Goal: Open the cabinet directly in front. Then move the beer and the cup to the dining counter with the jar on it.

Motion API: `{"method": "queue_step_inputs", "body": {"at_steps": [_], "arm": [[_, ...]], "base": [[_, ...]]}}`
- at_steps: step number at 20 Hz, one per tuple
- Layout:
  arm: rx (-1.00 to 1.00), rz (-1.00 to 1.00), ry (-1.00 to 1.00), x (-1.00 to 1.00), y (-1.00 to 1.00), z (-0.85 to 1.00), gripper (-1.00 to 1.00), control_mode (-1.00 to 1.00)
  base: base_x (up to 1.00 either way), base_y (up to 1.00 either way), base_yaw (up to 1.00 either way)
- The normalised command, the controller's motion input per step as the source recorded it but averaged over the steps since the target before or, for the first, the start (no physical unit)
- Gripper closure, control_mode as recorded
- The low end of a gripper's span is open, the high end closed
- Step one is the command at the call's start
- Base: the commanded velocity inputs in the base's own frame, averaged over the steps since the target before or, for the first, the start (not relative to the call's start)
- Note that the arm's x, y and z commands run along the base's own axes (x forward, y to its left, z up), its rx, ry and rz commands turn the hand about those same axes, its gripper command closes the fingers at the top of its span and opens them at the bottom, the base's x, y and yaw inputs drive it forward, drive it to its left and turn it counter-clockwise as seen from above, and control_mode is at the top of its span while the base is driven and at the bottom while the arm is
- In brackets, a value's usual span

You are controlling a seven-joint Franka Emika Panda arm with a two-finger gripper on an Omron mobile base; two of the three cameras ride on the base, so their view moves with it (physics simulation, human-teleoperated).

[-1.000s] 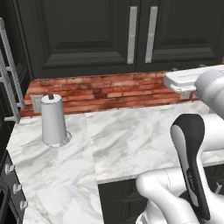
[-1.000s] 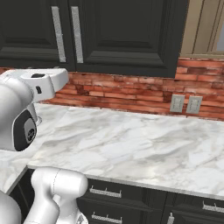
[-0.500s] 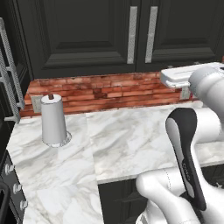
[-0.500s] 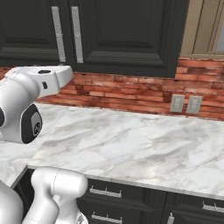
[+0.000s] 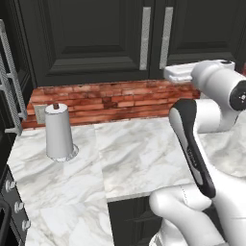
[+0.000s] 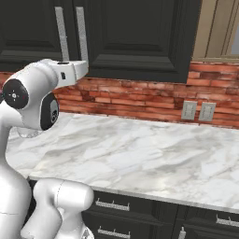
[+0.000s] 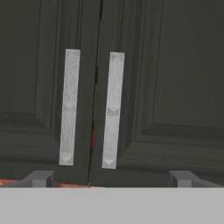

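Since a second ago the white arm has swung its wrist up from the brick strip towards the black upper wall cabinet with two raised-panel doors [image 5: 101, 38], and its hand now reaches the doors' lower edge where before it sat lower against the bricks; the base views themselves have not shifted. That cabinet hangs straight ahead above the red-brick backsplash [image 5: 110, 98], both doors closed, a thin red sliver showing in the seam between them in the hand view. Its two long brushed-silver bar handles [image 7: 113, 109] stand upright, long axis vertical, side by side just either side of the seam. Below the cabinet lies the white-grey veined marble countertop [image 5: 129, 153], and on it, well to the left of the cabinet's seam, stands a white paper-towel roll on a round base [image 5: 58, 132], upright. The arm rises with the elbow bent, forearm lifted, the wrist turned so the hand points level at the cabinet's lower half. The end effector [image 7: 111, 178] faces the two handles squarely, its grey fingertips [image 7: 41, 178] set wide apart with nothing between them, short of the doors.
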Motion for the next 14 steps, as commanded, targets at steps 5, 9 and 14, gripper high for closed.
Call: {"method": "queue_step_inputs", "body": {"at_steps": [5, 9, 14], "arm": [[0.00, 0.00, 0.01, 0.72, 0.00, 0.00, -1.00, -1.00], [0.00, 0.00, 0.00, 0.91, 0.00, 0.00, -1.00, -1.00], [0.00, 0.00, 0.00, 0.99, 0.00, 0.00, -1.00, -1.00]], "base": [[0.00, 0.00, 0.00], [0.00, 0.00, 0.00], [0.00, 0.00, 0.00]]}}
